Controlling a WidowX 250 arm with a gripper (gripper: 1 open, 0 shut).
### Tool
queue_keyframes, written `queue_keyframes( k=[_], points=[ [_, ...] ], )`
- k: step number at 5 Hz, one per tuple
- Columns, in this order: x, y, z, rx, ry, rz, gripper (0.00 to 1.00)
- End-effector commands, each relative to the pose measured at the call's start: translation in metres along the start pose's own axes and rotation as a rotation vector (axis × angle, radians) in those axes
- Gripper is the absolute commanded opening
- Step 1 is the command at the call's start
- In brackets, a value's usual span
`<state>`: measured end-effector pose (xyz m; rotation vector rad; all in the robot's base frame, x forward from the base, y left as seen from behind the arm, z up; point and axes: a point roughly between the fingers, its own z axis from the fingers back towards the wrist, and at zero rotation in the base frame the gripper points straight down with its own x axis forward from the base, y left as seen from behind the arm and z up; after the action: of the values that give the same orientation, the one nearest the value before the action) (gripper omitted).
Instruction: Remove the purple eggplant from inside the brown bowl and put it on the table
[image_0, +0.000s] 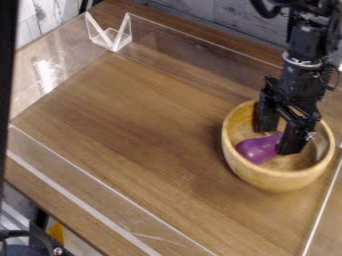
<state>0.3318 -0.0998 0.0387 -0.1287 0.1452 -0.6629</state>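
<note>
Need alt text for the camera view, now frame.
A black robot gripper reaches down, jaws open, into a brown bowl over a purple eggplant lying inside. The bowl sits near the right edge of a wood-grain table with low clear walls.

We've only got one camera here, mounted high off a corner and looking down diagonally across the table (134, 110). It sits at mid distance, with the brown bowl (277, 172) at the right edge.
</note>
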Motion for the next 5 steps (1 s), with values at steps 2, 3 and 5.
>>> queue_keyframes(
  k=[2,3,5],
  points=[
    [0.027,-0.012,-0.006,-0.004,-0.055,0.145,0.0],
    [0.033,-0.014,-0.008,-0.009,-0.053,0.164,0.0],
    [0.042,-0.02,-0.007,-0.018,-0.049,0.207,0.0]
  ],
)
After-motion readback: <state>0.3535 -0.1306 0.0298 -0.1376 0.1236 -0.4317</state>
